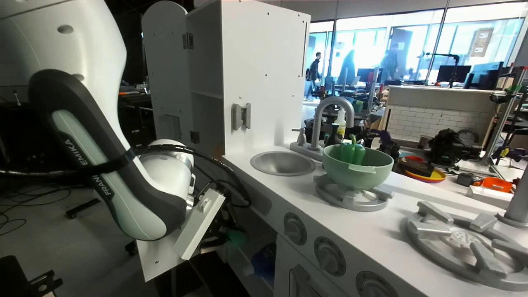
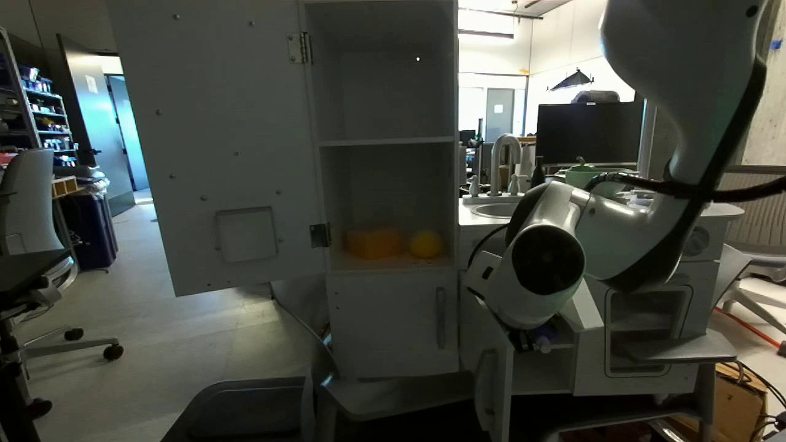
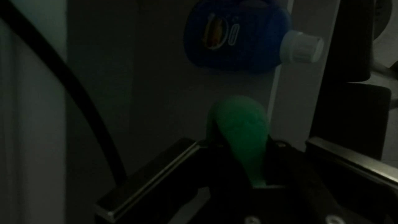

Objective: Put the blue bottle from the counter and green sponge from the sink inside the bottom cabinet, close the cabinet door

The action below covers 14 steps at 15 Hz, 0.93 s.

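Pinching the green sponge (image 3: 242,119) at the lower cabinet (image 2: 541,376), near the blue bottle (image 3: 238,39), the gripper (image 3: 244,149) is closed around it; probably light and squashy, it should suit a mild mid-body squeeze.

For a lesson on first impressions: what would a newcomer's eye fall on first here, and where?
Probably the big white robot arm, bent low before the play kitchen in both exterior views. Next, in the dark wrist view, the green sponge held in the pincer and the blue bottle lying on its side. Then the pale green bowl holding a green pepper, on a burner near the tap in an exterior view.
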Each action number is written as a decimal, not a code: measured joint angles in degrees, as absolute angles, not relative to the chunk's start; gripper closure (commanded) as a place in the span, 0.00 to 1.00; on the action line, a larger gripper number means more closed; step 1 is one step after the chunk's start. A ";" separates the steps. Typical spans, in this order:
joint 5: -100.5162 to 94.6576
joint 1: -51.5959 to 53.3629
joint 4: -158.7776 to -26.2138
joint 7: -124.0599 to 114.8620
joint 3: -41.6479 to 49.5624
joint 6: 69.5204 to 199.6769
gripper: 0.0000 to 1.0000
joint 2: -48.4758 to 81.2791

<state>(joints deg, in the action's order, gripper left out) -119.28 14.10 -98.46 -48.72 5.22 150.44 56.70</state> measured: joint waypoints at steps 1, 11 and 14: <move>-120.61 14.11 -97.86 -49.98 5.18 149.71 0.94 57.12; -131.05 4.72 -95.65 -53.72 -5.37 136.88 0.50 59.84; -131.07 3.93 -95.22 -54.00 -6.07 136.73 0.30 60.34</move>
<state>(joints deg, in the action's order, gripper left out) -131.07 3.93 -95.22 -54.00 -6.07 136.73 60.34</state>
